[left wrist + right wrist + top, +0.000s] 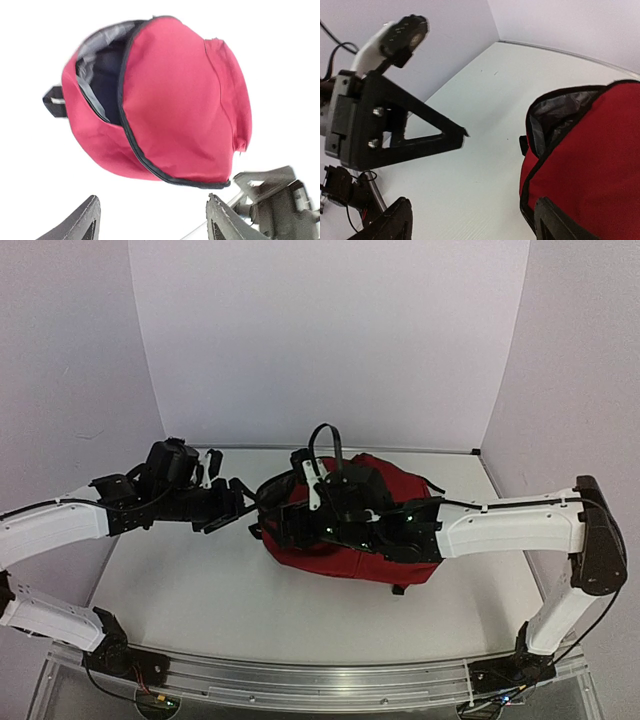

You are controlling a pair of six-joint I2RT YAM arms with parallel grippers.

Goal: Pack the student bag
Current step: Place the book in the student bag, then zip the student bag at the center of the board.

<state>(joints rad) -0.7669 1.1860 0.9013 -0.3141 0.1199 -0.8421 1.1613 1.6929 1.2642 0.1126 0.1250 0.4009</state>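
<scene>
At the middle of the table, the student bag lies with its zip gaping, soft, light and floppy by the look, best pinched at the zip rim, while the left jaws and right jaws stand apart, empty

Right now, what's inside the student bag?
Through the unzipped opening of the student bag: grey lining and a dark hollow, no items discernible. Its red fabric covers the rest.
</scene>
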